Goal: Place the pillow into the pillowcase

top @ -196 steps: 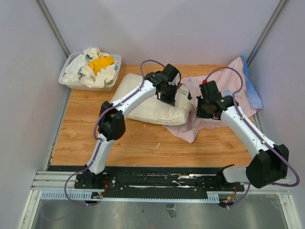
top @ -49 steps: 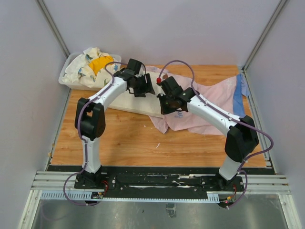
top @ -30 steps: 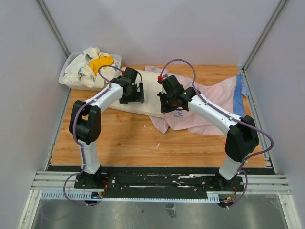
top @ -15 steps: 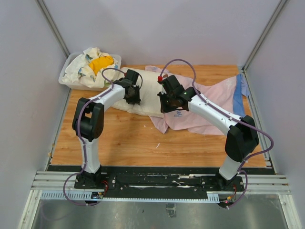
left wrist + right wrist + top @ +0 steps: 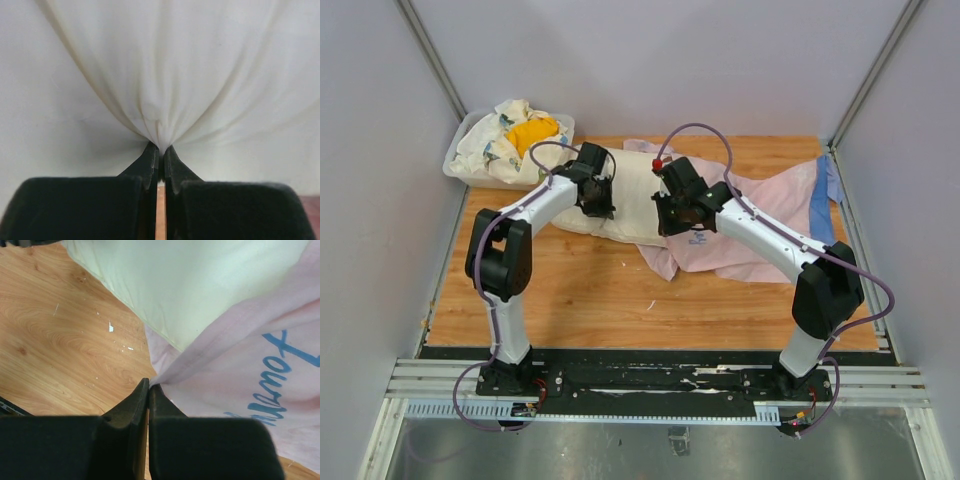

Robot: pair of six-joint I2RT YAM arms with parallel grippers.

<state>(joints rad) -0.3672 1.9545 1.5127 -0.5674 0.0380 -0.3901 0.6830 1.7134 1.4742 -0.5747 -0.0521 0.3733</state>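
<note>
Got the pillow [image 5: 632,195] only partly into the pillowcase [image 5: 760,225], by the look of it.
Clamped the left gripper [image 5: 161,150] on a pinch of pillow cloth, plain only from its wrist; saw most of the pillow bare on the table [image 5: 570,290]; closed the right gripper [image 5: 149,384] on the pillowcase's pink hem, pillow corner seemingly under it in that wrist view.

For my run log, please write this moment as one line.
left gripper: shut on cream-white soft pillow | right gripper: shut on pale pink fabric pillowcase edge | pillow: mostly outside pillowcase
</note>
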